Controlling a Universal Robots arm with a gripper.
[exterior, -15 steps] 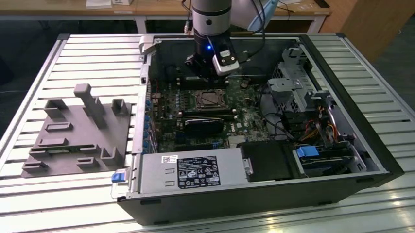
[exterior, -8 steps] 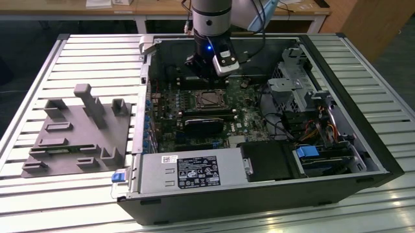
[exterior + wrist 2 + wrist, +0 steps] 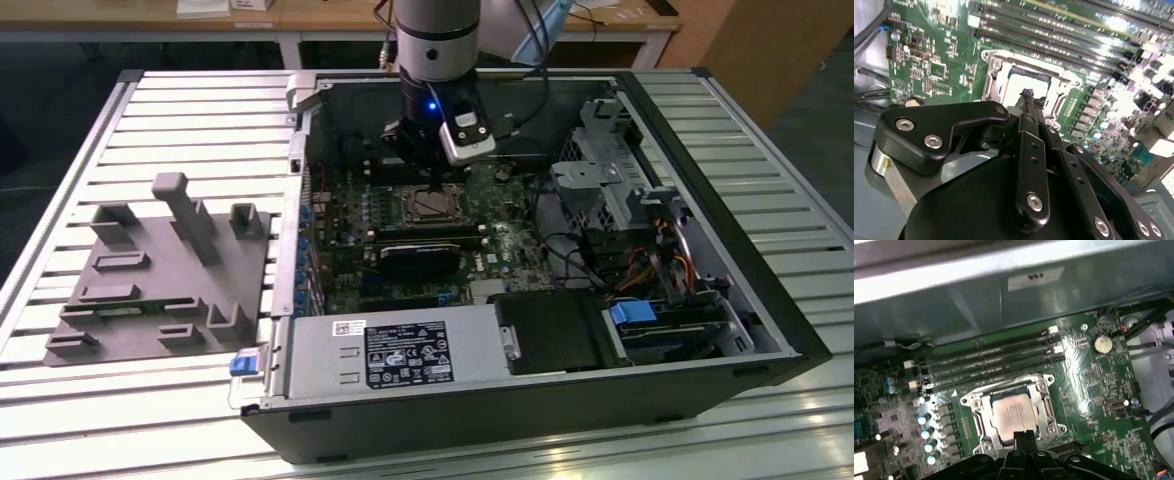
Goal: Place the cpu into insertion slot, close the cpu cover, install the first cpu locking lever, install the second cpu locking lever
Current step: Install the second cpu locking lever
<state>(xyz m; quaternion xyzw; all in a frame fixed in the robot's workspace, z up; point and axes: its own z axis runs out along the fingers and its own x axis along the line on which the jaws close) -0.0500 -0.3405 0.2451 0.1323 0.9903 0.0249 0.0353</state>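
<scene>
In the exterior view, an open black computer case (image 3: 747,300) lies on its side on a slatted metal table (image 3: 80,130), with a grey moulded fixture block (image 3: 160,270) beside it toward the table's edge on the exterior view's left. The grey robot arm (image 3: 434,40) reaches down into the case, and its black pincer (image 3: 434,170) hangs just above the square dark insertion slot with a grey metal rim (image 3: 430,205) on the green circuit board (image 3: 507,250); a black round-cornered heatsink block (image 3: 420,255) sits on the board just beside the slot. In the second wrist view, the pincer (image 3: 1029,97) has its two fingers pressed together with nothing between them, the tips over the slot (image 3: 1024,85). In the first wrist view, the small flat square cpu with a silvery-beige metal top (image 3: 1009,415) lies seated in the slot (image 3: 976,427), and the thin grey metal cpu cover frame (image 3: 1046,400) lies flat around it (its cut-out leaves the chip's top bare). The closed fingertips (image 3: 1024,436) stand at the cpu's near edge; whether they touch it cannot be told. Long narrow black memory slots (image 3: 984,362) run beside the slot.
</scene>
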